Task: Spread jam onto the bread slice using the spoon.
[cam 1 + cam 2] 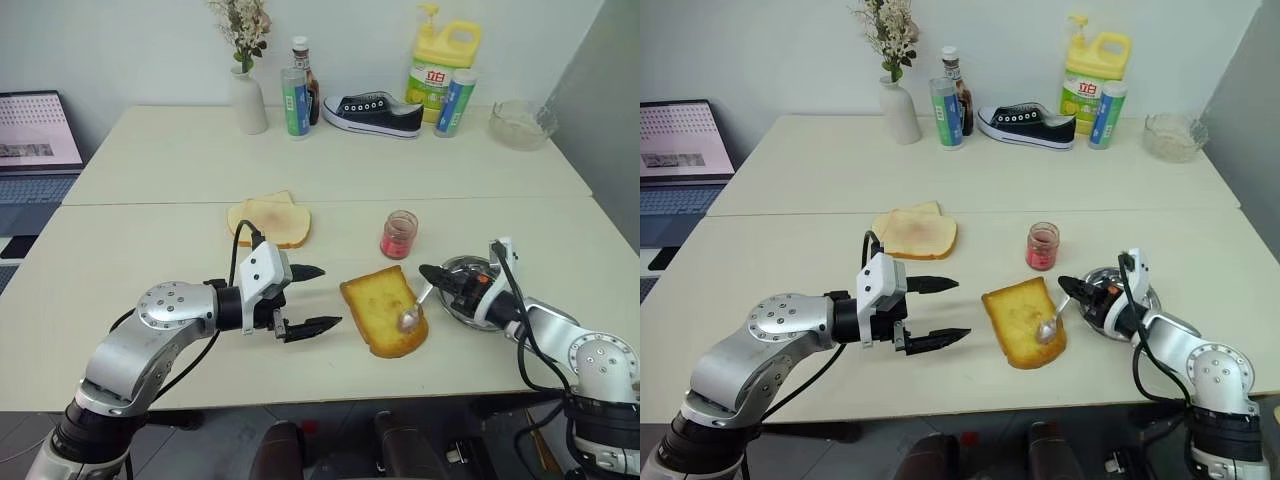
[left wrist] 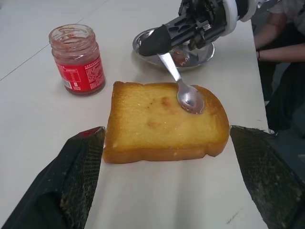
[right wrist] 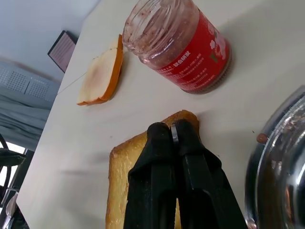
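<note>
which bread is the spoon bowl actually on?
The thick golden bread slice nearest the steel dish: the spoon, held by the right claw, rests on it. The paler slices lie farther back, untouched.

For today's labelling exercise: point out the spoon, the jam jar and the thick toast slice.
spoon (image 2: 189, 99), left wrist view, bowl.
jam jar (image 1: 399, 234), left eye view, glass side.
toast slice (image 1: 378, 300), left eye view, top face.

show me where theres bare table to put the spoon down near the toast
Bare patches: between the pale slices and jam jar, and the near edge beside the bread slice below the steel dish. Crowded: the toast's left, where the left gripper sits open, and its right, where the right gripper holds the spoon.
</note>
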`<state>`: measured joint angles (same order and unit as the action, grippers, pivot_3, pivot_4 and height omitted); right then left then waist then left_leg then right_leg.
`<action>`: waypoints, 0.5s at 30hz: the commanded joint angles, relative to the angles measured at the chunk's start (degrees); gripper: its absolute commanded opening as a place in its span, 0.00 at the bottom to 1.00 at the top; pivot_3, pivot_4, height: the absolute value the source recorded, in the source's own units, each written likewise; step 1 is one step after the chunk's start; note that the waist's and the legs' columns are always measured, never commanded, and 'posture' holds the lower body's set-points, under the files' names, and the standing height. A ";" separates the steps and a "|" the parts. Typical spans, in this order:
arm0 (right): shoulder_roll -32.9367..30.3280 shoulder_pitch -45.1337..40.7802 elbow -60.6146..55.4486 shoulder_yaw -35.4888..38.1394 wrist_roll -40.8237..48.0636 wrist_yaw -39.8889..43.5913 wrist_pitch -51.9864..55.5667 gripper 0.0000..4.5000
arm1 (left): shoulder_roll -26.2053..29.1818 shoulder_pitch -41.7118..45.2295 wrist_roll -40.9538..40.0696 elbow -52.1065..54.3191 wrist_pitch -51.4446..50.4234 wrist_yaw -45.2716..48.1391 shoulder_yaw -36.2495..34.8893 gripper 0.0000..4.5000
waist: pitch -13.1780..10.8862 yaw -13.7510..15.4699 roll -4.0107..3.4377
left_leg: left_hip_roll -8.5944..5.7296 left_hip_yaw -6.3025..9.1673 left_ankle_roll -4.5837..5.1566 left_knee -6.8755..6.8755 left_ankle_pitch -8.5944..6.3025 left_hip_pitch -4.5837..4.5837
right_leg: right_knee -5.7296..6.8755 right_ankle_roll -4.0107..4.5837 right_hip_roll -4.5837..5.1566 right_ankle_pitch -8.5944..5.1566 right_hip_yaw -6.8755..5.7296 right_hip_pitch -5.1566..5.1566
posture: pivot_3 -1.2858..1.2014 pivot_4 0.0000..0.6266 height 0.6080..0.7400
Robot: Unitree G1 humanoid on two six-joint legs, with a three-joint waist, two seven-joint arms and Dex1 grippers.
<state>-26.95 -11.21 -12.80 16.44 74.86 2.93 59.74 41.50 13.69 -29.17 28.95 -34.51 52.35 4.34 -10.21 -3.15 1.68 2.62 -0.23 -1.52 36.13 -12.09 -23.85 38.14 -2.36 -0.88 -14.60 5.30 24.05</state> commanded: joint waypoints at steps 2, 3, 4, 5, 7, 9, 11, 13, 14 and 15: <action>1.33 -0.95 -0.65 1.55 2.74 -2.55 -0.26 0.01 | -0.34 0.42 0.19 0.45 1.69 0.56 0.10 0.96 | 0.00 -0.01 0.00 | 0.00 0.00 0.00 0.00 0.00 0.00 | 0.00 0.00 0.00 0.00 0.01 0.00 | 0.52 0.24 1.00; 3.17 -2.01 0.40 0.81 2.10 -3.37 -1.29 0.01 | -0.80 0.91 0.35 0.22 1.77 0.60 0.65 0.96 | 0.01 -0.02 0.02 | 0.00 0.00 0.00 0.00 0.00 0.01 | 0.01 0.00 0.00 0.00 0.01 0.00 | 0.52 0.24 1.00; 4.93 -3.22 1.54 -0.05 0.94 -3.83 -2.28 0.01 | -1.13 1.46 0.51 -0.06 1.82 0.72 1.04 0.96 | 0.01 -0.04 0.02 | 0.01 0.01 0.00 0.00 0.00 0.02 | 0.02 0.00 -0.01 0.00 0.00 0.00 | 0.52 0.24 1.00; 6.34 -4.21 2.35 -0.72 -0.13 -3.92 -3.09 0.01 | -1.32 1.89 0.57 -0.27 1.79 0.83 1.19 0.96 | 0.01 -0.12 0.02 | 0.01 0.01 0.00 0.00 0.00 0.01 | 0.03 0.00 -0.02 0.00 -0.01 0.01 | 0.52 0.24 1.00; 8.03 -5.43 3.17 -1.09 -1.40 -3.94 -3.73 0.01 | -1.37 2.39 0.56 -0.50 1.65 1.04 1.11 0.96 | 0.01 -0.22 0.01 | 0.01 -0.01 0.00 0.00 0.00 0.03 | 0.06 0.01 -0.03 0.00 0.02 0.03 | 0.52 0.24 1.00; 9.32 -6.64 4.46 -1.23 -2.80 -4.10 -4.44 0.01 | -1.27 2.75 0.49 -0.80 1.62 1.24 0.90 0.96 | 0.01 -0.22 0.01 | 0.02 0.00 0.00 -0.01 0.00 0.02 | 0.06 0.01 -0.03 0.00 0.00 0.03 | 0.52 0.24 1.00; 9.77 -6.91 5.13 -1.17 -4.13 -3.94 -4.86 0.01 | -1.13 2.59 0.62 -0.95 1.87 1.42 0.92 0.96 | 0.01 -0.14 0.01 | 0.02 0.01 0.00 -0.01 0.00 0.00 | 0.05 0.01 -0.03 0.00 -0.01 0.04 | 0.52 0.24 1.00; 9.30 -6.35 4.27 0.24 -2.84 -4.10 -4.34 0.01 | -1.20 2.49 0.49 -0.78 1.79 1.43 1.00 0.96 | 0.01 -0.13 0.01 | 0.02 0.01 0.00 -0.01 0.00 -0.01 | 0.03 0.01 -0.03 0.00 -0.01 0.04 | 0.52 0.24 1.00; 8.95 -6.00 3.46 1.61 -0.88 -4.84 -3.91 0.01 | -1.23 2.50 0.44 -0.73 1.75 1.46 1.04 0.96 | 0.01 -0.11 0.01 | 0.01 0.00 0.00 -0.01 0.00 -0.02 | 0.03 0.01 -0.02 0.00 0.00 0.04 | 0.52 0.24 1.00; 8.63 -5.66 2.63 2.77 1.33 -5.51 -3.45 0.01 | -1.20 2.45 0.39 -0.70 1.75 1.53 1.02 0.96 | 0.01 -0.03 0.01 | 0.01 -0.01 0.00 -0.01 0.00 -0.01 | 0.03 0.01 -0.01 0.01 0.01 0.03 | 0.52 0.24 1.00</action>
<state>-17.42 -17.00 -7.43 16.09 72.88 -1.79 56.10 40.18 15.75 -28.47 27.14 -34.13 53.43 6.22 -10.20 -3.18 1.70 2.63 -0.23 -1.52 36.13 -12.09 -23.88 38.18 -2.35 -0.89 -14.60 5.30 24.08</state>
